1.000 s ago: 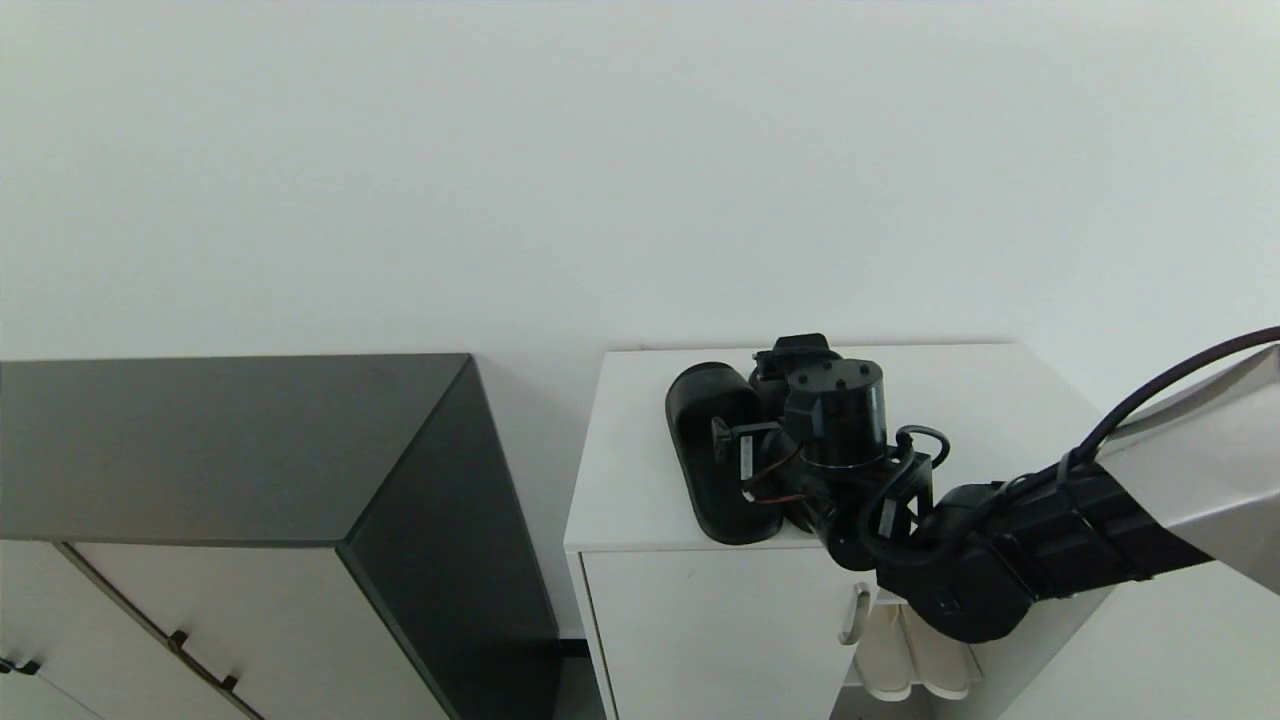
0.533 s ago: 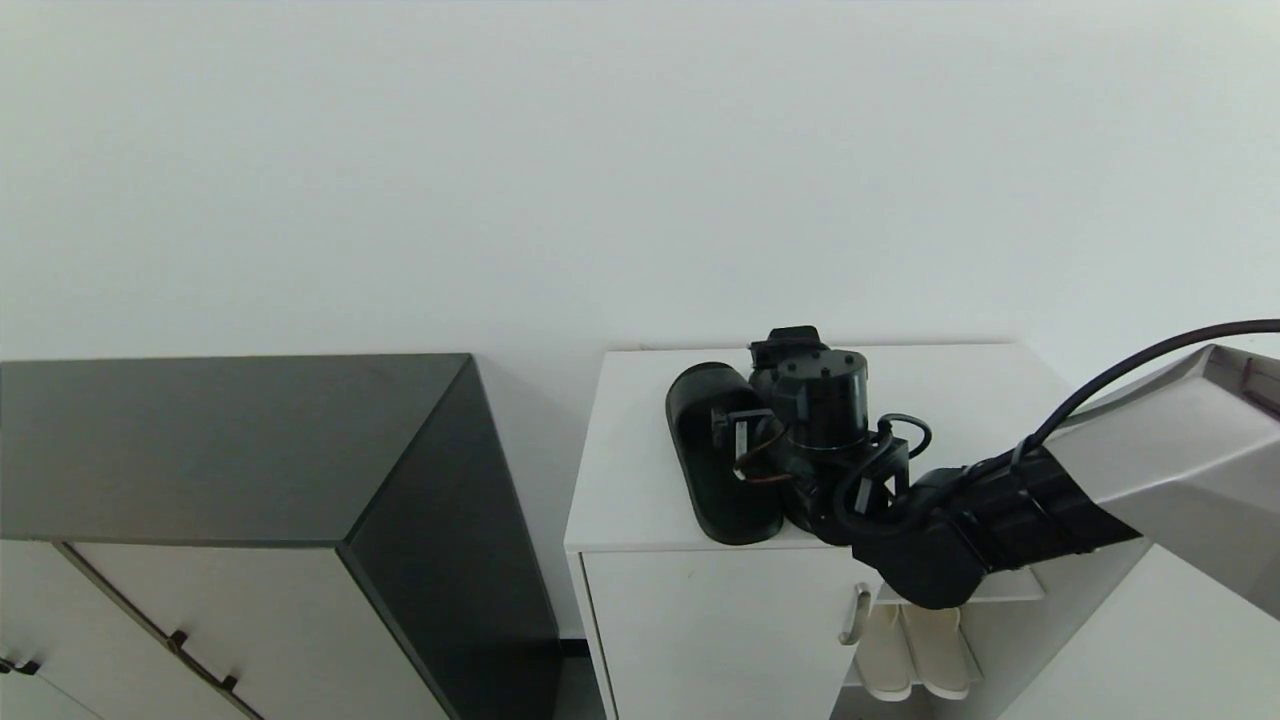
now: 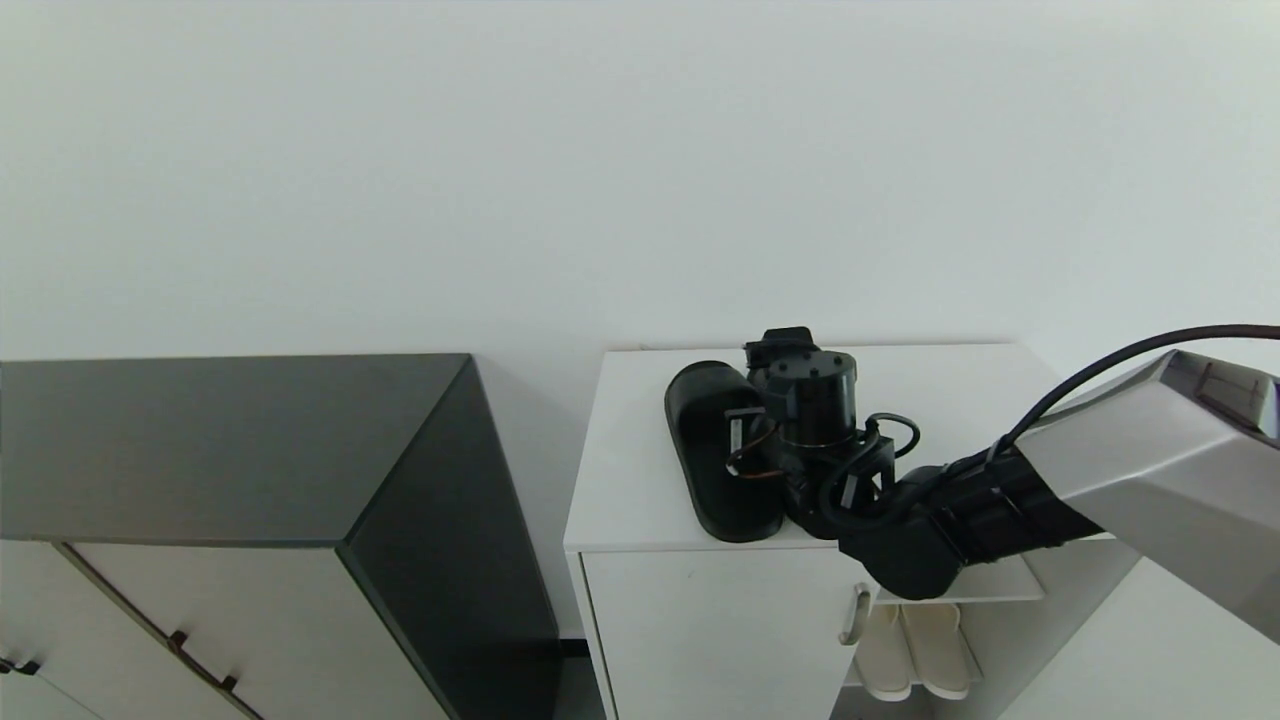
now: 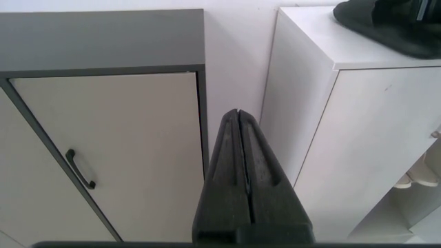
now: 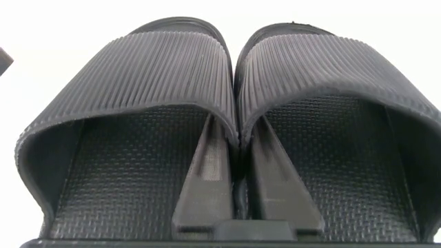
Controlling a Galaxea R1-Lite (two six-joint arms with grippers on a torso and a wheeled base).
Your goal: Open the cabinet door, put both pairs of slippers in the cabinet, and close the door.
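My right gripper (image 5: 236, 131) sits on top of the white cabinet (image 3: 640, 470), pushed into the pair of black slippers (image 3: 715, 450). The slippers lie side by side on the cabinet top, touching, their open ends toward me. One of my fingers (image 5: 203, 179) runs under the strap of one slipper and the other finger under the strap of its neighbour. The two inner side walls are caught between them. From the wrist view the gap between the fingers is narrow and the walls look squeezed together, so I take it I am pinching the pair, though I cannot see how firmly.

Below the top, the cabinet's left door panel (image 3: 720, 630) is shut flat, with its metal handle (image 3: 853, 613) at its right edge. Right of that handle the cabinet stands open. A pair of white slippers (image 3: 915, 650) rests inside on a lower level, under a shelf board (image 3: 985, 588).

My left gripper (image 4: 238, 117) hangs low in front of the furniture, fingers pressed together with nothing between them. It points at the strip of wall between the white cabinet and the dark grey cabinet (image 4: 103, 34) beside it, touching neither. The grey cabinet's pale door carries a dark handle (image 4: 79, 169).
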